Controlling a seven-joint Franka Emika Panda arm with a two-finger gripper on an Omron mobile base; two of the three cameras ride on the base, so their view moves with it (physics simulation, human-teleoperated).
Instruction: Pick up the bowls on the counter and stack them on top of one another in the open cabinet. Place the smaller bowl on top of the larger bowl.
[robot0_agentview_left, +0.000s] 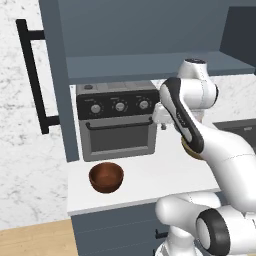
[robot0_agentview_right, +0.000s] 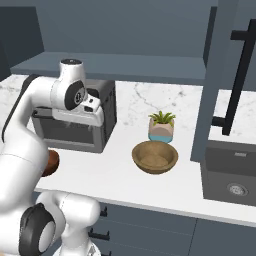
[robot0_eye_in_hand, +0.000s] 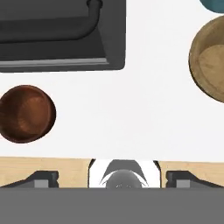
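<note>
The smaller bowl (robot0_agentview_left: 106, 177), glossy dark reddish-brown, sits on the white counter (robot0_agentview_left: 150, 172) in front of the toaster oven; the hand view has it at the left (robot0_eye_in_hand: 26, 113). The larger tan-brown bowl (robot0_agentview_right: 155, 156) rests farther right on the counter, beside the plant pot, and is cut off at the right edge of the hand view (robot0_eye_in_hand: 210, 57). My gripper (robot0_eye_in_hand: 112, 178) hangs high over the counter between both bowls, pointing down, open, with nothing between its fingers. Above, the open cabinet's shelf (robot0_agentview_left: 150, 65) is bare.
A grey toaster oven (robot0_agentview_left: 117, 122) stands at the back of the counter under the shelf. A teal-and-beige plant pot (robot0_agentview_right: 161, 127) stands behind the larger bowl. The cabinet doors with black bar handles (robot0_agentview_left: 32, 75) (robot0_agentview_right: 237, 75) stand open at both sides. A sink (robot0_agentview_right: 230, 175) lies right.
</note>
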